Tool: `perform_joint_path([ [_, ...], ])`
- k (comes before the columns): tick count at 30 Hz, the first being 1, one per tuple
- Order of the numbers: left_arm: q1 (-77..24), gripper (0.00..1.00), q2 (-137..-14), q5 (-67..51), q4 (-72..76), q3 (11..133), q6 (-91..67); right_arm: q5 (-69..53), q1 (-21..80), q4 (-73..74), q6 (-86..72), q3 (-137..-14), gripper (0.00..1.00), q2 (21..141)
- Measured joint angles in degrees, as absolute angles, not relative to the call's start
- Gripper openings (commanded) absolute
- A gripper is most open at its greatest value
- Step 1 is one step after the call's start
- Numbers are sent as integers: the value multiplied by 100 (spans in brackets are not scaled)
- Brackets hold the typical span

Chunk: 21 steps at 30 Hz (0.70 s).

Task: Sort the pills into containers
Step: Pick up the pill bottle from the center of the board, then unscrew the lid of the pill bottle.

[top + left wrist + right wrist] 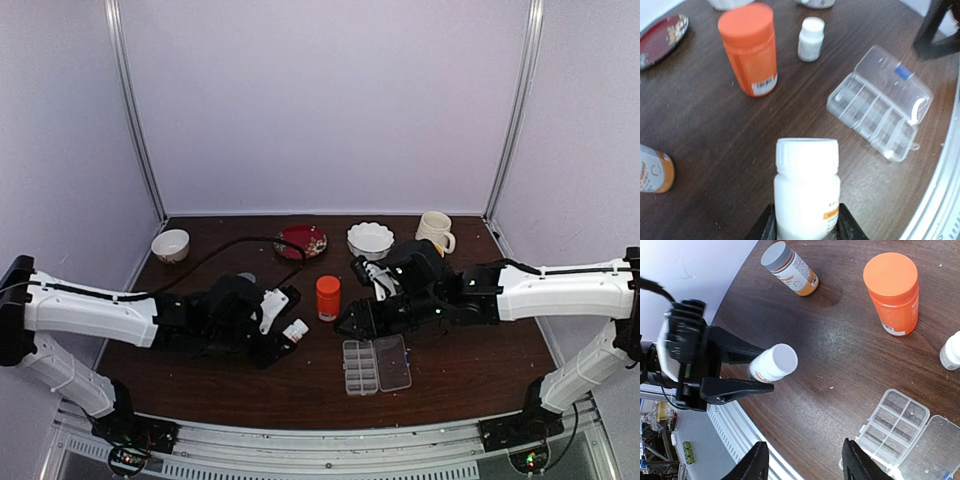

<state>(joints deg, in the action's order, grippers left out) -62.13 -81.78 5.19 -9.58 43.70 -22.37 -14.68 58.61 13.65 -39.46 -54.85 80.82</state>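
Looking through the left wrist camera, I see the left gripper (806, 227) clamped on a white bottle (806, 185). The pill box (376, 365) lies open to its right, by the desk's (470, 385) near edge. My right gripper (807, 462) hangs spread and empty just beyond the box.

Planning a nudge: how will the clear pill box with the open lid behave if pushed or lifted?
The clear pill box looks thin, flat plastic, so probably light: a push likely slides it on the smooth table rather than tipping it. Its open lid lies flat on a hinge, so lifting one edge may let it flop.
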Motion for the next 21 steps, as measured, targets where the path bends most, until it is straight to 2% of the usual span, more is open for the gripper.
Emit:
perform_joint_path([
  [6, -6263, 21, -7185, 224, 242, 3802, -1546, -2158, 5863, 1197, -3997, -5671, 64, 8103],
  [12, -6265, 19, -6777, -128, 991, 3336, -812, -2580, 5867, 1061, -4051, -6053, 58, 8114],
  [21, -6263, 19, -6735, -434, 1376, 3312, -187, -2768, 5867, 1317, -4036, -6742, 56, 8543],
])
